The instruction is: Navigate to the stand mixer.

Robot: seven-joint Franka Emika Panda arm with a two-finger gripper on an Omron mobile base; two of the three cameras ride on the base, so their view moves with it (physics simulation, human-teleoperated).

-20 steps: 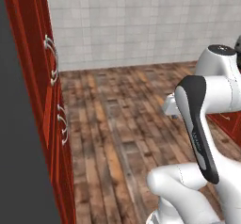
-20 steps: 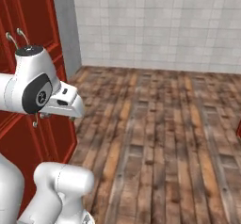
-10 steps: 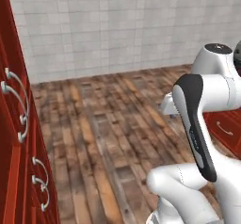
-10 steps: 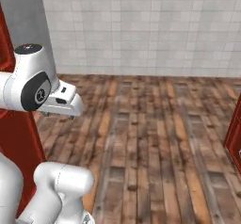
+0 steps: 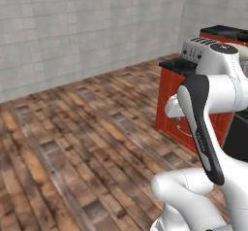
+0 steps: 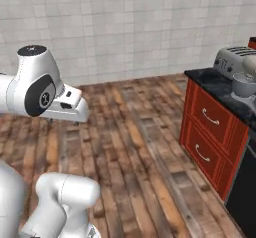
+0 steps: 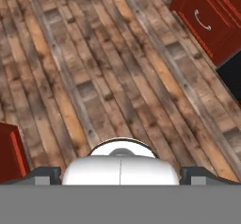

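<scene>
The stand mixer (image 6: pixel 245 84) has just swung into my right base view, far right on the dark surface (image 6: pixel 210 81) beside the toaster (image 6: pixel 231 61); the tall red cabinets are gone. I judge the base must keep turning. Fingers: open.

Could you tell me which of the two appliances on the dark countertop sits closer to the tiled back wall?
The boxy silver toaster sits closer to the wall; the stand mixer, with its round silver bowl, stands just in front of it at the picture's right edge.
</scene>
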